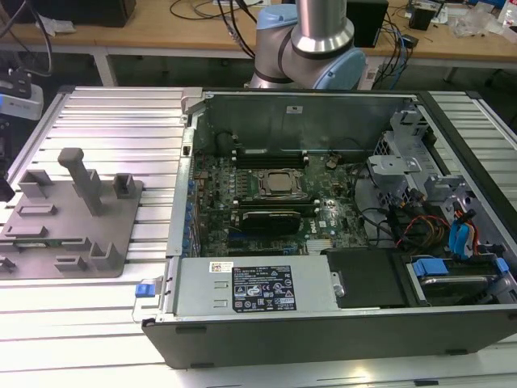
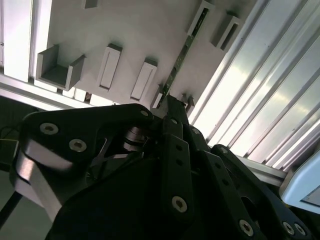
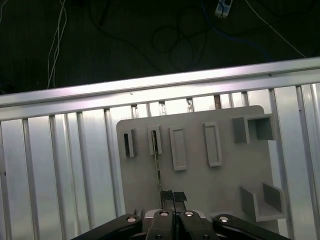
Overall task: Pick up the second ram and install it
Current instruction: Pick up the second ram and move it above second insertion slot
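Hand sits over the grey tray, right at the near end of the ram. The hand is closed and gripping nothing; its tip meets the ram's end in both wrist views, but whether they touch is unclear.

The ram is a thin dark-green stick seen edge-on, lying lengthwise across the tray. Its far end is in a small raised slot block and its near end is at the hand. In the second wrist view the ram runs as a diagonal from a slot block down to the hand, and the tray is pale grey beneath it. Other blocks on the tray are two rectangular frames just beside the ram and open-sided boxes further off.

The tray rests on the ribbed aluminium counter.

Exterior view:
- The tray is on the counter, at the exterior view's left.
- An open PC case is beside it, to the exterior view's right.
- The motherboard is exposed, with the silver-topped CPU near the middle.
- The arm base stands behind the case.
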Action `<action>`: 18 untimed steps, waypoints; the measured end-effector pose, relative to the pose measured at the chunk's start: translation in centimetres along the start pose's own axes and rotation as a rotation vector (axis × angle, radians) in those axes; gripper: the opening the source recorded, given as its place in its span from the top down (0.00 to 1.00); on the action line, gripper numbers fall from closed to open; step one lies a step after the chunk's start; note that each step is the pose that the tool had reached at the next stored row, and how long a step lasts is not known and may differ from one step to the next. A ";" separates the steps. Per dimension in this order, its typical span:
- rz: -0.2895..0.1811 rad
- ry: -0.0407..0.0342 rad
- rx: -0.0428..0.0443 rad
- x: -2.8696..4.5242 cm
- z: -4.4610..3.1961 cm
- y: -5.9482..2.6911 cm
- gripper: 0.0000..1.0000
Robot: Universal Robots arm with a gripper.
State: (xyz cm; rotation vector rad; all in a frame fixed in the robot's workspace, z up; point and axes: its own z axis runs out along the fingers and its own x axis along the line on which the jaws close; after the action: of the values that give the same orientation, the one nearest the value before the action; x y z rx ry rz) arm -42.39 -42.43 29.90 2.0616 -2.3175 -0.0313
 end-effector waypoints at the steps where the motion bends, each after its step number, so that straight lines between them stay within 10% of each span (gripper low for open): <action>1: -0.001 0.0000 0.0000 0.00 0.10 -0.01 0.92; 18: -0.017 0.0006 0.0003 -0.03 2.12 -0.09 0.92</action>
State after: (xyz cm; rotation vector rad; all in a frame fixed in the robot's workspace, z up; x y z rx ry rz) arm -42.39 -42.43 27.78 2.0809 -2.3001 -0.0309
